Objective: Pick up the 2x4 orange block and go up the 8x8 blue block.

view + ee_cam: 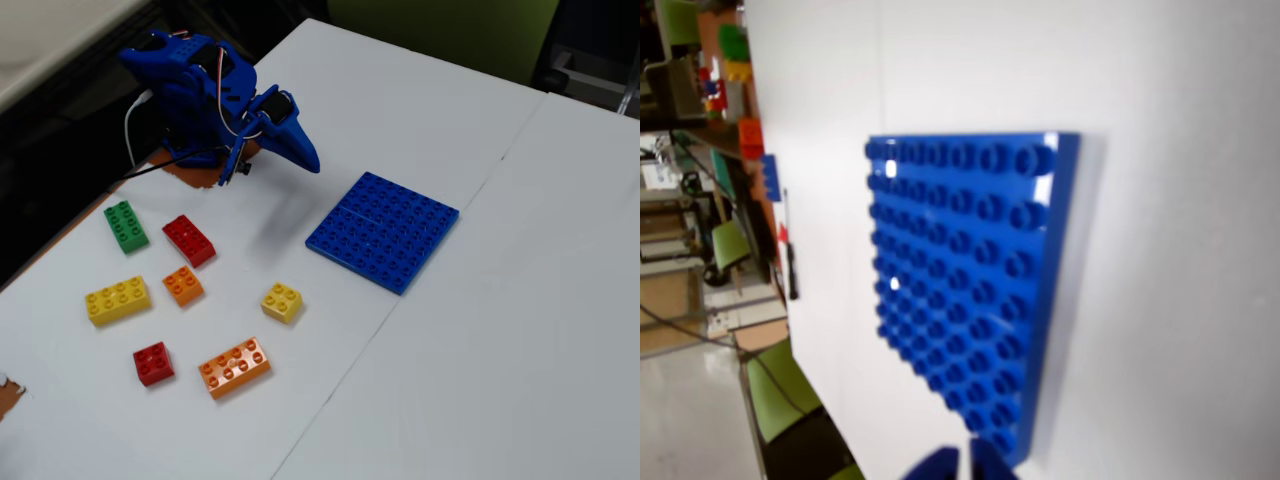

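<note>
The 2x4 orange block (234, 367) lies flat on the white table near the front left of the fixed view, away from the arm. The 8x8 blue block (384, 230) lies flat at the table's middle and takes up the middle of the wrist view (960, 280). My gripper (308, 160) is on the folded blue arm at the upper left, raised above the table to the left of the blue block. Its jaws look shut and empty. In the wrist view only its blue fingertips (992, 462) show at the bottom edge, just before the plate's near corner. The orange block is out of the wrist view.
Other bricks lie left of the baseplate: green 2x4 (126, 226), red 2x4 (189, 240), small orange (183, 285), yellow 2x4 (118, 300), small yellow (282, 302), small red (153, 363). The table's left edge runs close behind the arm's base.
</note>
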